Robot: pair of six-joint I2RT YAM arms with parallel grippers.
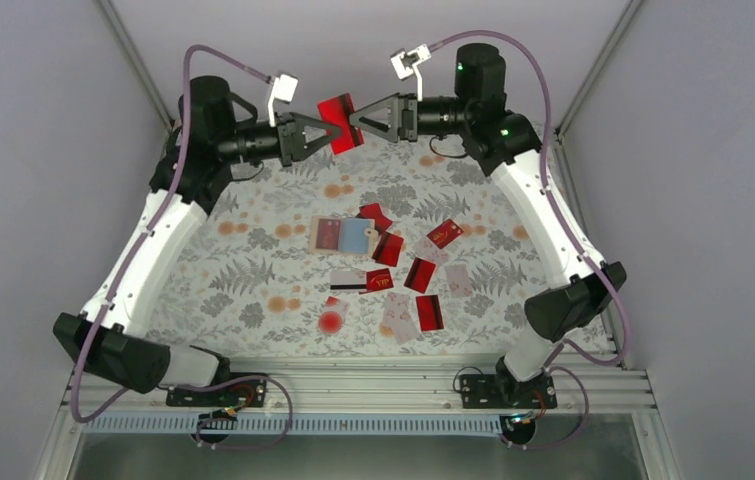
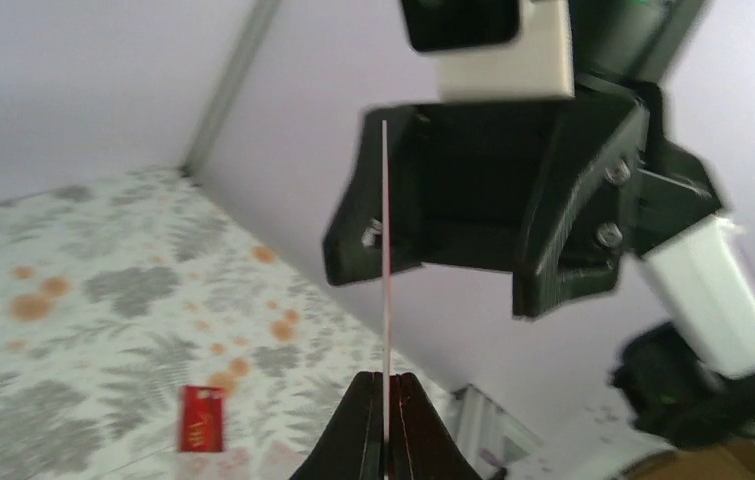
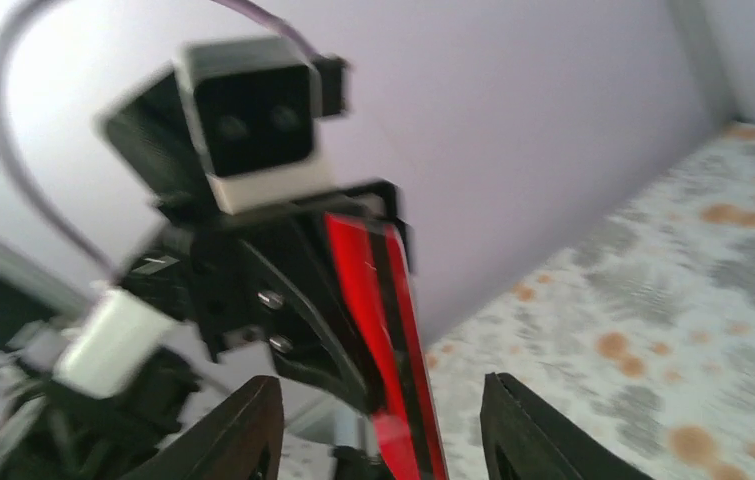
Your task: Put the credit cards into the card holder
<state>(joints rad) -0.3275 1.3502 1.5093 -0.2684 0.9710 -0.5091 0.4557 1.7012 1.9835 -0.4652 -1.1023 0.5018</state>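
Observation:
A red credit card [image 1: 338, 122] hangs in the air over the far edge of the table, between the two arms. My left gripper [image 1: 327, 134] is shut on its left edge; in the left wrist view the card [image 2: 386, 250] shows edge-on, pinched between the fingertips [image 2: 386, 405]. My right gripper [image 1: 356, 122] is open, its fingers on either side of the card [image 3: 385, 320] without touching it. The tan card holder [image 1: 342, 236] lies open on the table, blue lining up. Several more cards lie to its right and in front, among them a red one [image 1: 420, 274] and a white one with a black stripe [image 1: 348, 279].
A pale card with a round red print [image 1: 330, 321] sits on the floral cloth near the front. Pale pinkish cards [image 1: 401, 320] lie by a red card [image 1: 429, 311]. Another red card [image 2: 202, 418] shows below my left gripper. Grey walls close in behind both grippers.

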